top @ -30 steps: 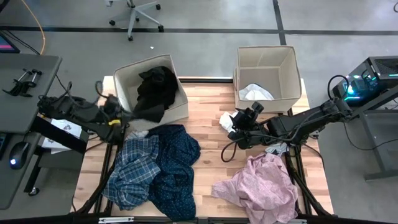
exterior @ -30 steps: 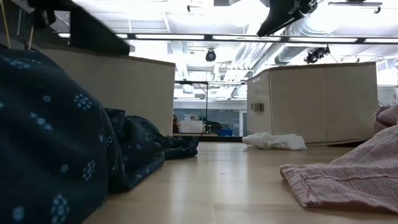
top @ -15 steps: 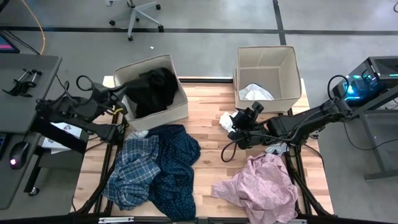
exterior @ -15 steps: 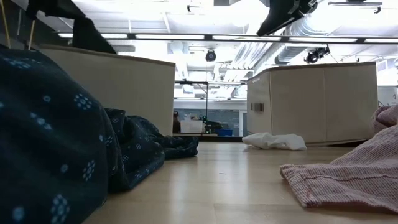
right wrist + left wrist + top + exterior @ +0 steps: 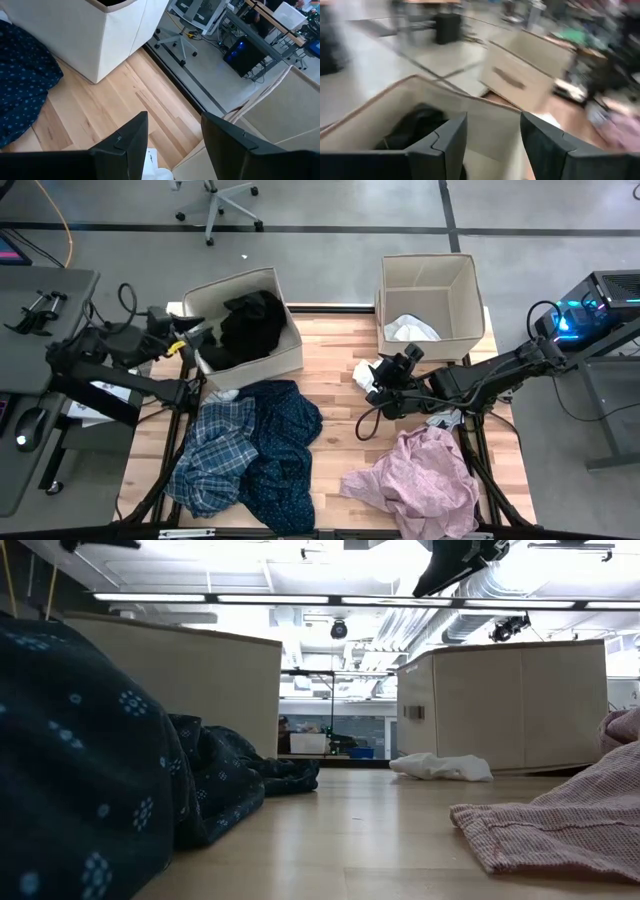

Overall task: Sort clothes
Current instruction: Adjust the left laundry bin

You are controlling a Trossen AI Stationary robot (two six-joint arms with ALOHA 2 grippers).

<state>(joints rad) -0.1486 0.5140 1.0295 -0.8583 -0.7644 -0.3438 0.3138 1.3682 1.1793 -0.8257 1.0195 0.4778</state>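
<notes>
A black garment [image 5: 250, 323] lies inside the left beige box [image 5: 283, 358]; the left wrist view also shows it [image 5: 415, 127]. My left gripper [image 5: 190, 331] [image 5: 492, 120] hovers open at that box's left wall with nothing between its fingers. My right gripper [image 5: 382, 380] [image 5: 172, 120] stands open over the table's middle, beside a small white piece of clothing [image 5: 364, 370] lying on the wood. A plaid shirt [image 5: 213, 455] and a navy patterned shirt [image 5: 283, 442] lie heaped at the near left. A pink garment [image 5: 415, 478] lies at the near right.
The right beige box [image 5: 470, 300] at the far edge holds a white piece of clothing [image 5: 410, 329]. Bare wood [image 5: 335, 430] shows between the two heaps. Another small pale piece of clothing [image 5: 443, 420] lies under my right arm. Desks and gear stand beyond both side edges.
The black garment, draped over the left box's near wall a second ago, now lies wholly inside the box. My left gripper has let go of it and moved up and toward the table's far left, ending at the box's left wall.
</notes>
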